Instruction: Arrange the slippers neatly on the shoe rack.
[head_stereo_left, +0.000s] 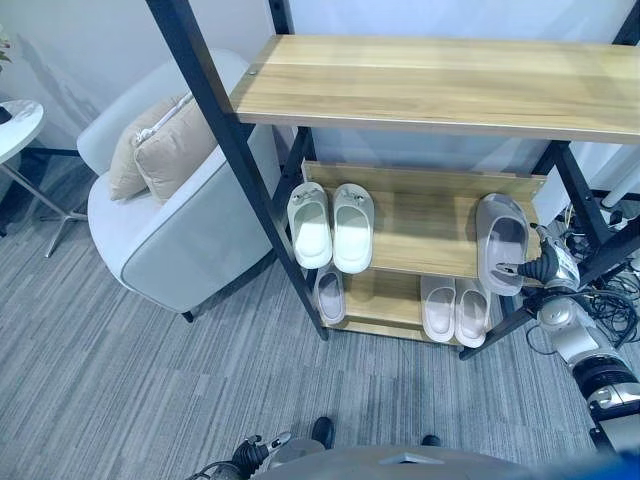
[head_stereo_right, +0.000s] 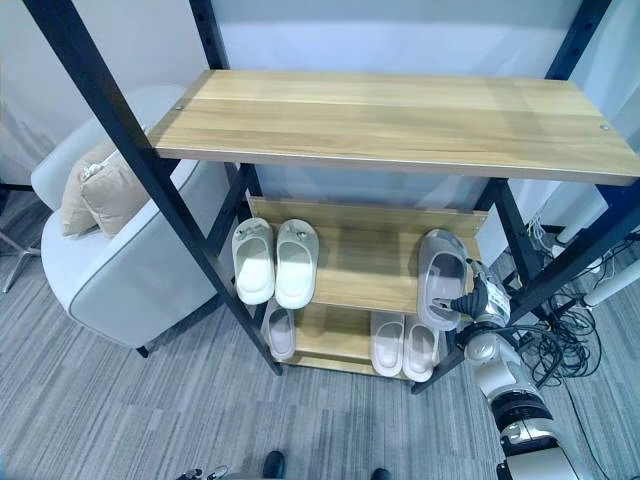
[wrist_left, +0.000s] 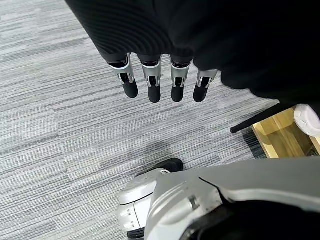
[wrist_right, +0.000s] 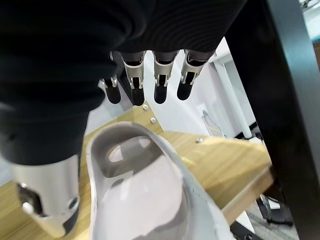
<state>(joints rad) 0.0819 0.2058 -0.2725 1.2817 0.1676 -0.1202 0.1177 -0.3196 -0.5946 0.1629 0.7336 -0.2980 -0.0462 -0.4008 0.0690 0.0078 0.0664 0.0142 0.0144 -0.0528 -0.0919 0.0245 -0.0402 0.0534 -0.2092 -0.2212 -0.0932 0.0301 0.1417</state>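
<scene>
One grey slipper (head_stereo_right: 444, 277) lies at the right end of the shoe rack's (head_stereo_right: 390, 120) middle shelf, the right hand (head_stereo_left: 527, 268) at its heel with fingers (wrist_right: 162, 80) straight, not gripping. A white pair (head_stereo_left: 331, 225) sits at that shelf's left end. Left hand (wrist_left: 152, 75) hangs relaxed over carpet (head_stereo_left: 120, 370).

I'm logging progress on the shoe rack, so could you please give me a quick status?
Right hand by the grey slipper on the middle shelf, grip unclear. Left hand open, idle over the carpet. White pair shelved at left; nothing blocking.
</scene>
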